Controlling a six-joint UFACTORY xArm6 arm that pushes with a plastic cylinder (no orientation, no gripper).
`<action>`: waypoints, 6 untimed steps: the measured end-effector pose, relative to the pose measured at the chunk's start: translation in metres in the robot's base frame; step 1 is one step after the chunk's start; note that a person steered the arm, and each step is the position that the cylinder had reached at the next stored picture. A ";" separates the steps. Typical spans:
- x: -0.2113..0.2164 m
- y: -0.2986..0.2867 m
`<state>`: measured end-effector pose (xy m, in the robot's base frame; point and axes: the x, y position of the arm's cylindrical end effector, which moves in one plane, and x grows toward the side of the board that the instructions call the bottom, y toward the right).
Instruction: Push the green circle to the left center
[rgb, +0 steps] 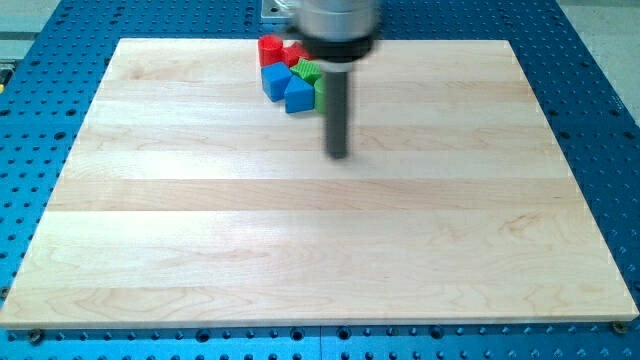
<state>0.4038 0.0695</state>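
Beside my tip (339, 154), up-left, the green block (311, 71) is wedged among blue blocks (286, 87); light, slippery, nudge its right edge; no fingers fitted.

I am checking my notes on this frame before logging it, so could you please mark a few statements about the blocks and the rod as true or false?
1. The blocks sit bunched together near the view's top edge of the wooden board. True.
2. My tip touches a blue block. False: it rests on bare board, below and to the right of the cluster.
3. A red block lies at the cluster's top left. True.
4. A yellow block lies at the board's centre. False: only red, blue and green blocks show.
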 end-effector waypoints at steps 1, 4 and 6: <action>-0.058 0.059; -0.082 -0.057; -0.011 -0.154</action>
<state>0.3927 -0.0850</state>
